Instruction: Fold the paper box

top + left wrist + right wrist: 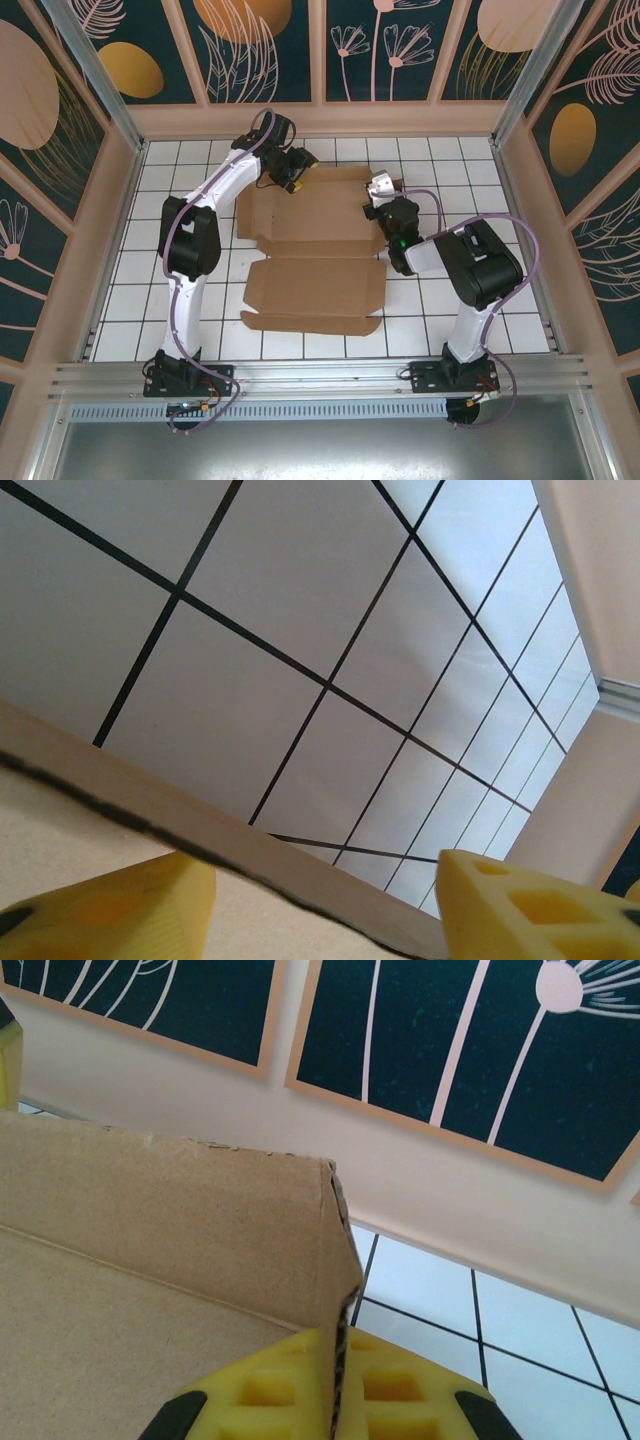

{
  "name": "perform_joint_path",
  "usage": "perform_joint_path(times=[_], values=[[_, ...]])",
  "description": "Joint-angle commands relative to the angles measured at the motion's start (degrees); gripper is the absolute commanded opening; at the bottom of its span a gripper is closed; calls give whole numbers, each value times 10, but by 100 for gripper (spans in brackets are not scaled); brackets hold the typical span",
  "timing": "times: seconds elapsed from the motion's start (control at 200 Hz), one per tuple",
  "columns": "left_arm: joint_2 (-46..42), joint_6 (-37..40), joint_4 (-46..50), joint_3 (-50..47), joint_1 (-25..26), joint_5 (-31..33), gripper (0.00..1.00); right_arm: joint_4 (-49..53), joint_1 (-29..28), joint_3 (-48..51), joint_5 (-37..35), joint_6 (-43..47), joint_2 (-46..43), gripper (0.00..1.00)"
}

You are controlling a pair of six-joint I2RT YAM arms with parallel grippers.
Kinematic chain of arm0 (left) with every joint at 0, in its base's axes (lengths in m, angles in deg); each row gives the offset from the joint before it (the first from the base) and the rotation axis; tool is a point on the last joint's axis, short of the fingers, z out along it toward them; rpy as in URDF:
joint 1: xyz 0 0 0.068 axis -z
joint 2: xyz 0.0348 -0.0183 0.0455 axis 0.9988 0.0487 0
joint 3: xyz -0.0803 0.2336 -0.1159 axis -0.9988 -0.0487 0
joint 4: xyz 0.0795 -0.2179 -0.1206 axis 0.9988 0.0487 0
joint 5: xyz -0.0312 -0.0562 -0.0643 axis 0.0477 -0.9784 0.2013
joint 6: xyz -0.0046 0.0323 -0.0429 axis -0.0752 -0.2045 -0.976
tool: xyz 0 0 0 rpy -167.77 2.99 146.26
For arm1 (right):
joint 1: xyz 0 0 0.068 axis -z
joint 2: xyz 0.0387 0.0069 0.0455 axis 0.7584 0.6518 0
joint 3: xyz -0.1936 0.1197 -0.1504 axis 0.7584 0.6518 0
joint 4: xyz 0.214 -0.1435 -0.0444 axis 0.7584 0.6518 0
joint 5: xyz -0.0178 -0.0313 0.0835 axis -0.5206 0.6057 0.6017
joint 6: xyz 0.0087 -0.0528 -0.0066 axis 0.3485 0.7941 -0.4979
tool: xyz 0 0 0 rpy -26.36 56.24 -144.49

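I was working over the white tiled tabletop (480, 300). The paper box (315, 260) lay on it as a mostly flat brown sheet, about midway between the left and right edges and reaching well toward the far edge. It was by far the largest thing there.

I judged it light and thin: stiff across its panels, willing to bend only along the creases, and easy to slide on the smooth tiles or crush at a corner. So I'd have held it by the flap edges close to a crease, with one arm pinning the sheet while the other folded.

On the right side one flap (180, 1210) stood up from the sheet. The right gripper (340, 1390) was closed tight on that flap's end edge, its yellow pads pressed against both faces.

The left gripper (292, 182) sat at the sheet's far-left corner. Its fingers (110, 910) stood apart on either side of a cardboard edge and clamped nothing.
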Motion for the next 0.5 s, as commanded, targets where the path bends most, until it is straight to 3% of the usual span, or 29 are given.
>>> perform_joint_path(times=[0.0, 0.215, 0.42, 0.49], values=[[2, -11, 18, 8, -5, 2, 53, -63, -4, 8, -29, 20, -17, 0], [-2, -18, 1, -9, -5, -1, 32, -81, -7, 16, -41, 19, -17, 0], [-9, -19, -5, -18, -7, 0, 21, -95, -8, 24, -50, 21, -20, 0], [-11, -20, -8, -20, -9, 1, 18, -98, -10, 29, -50, 24, -26, 7]])
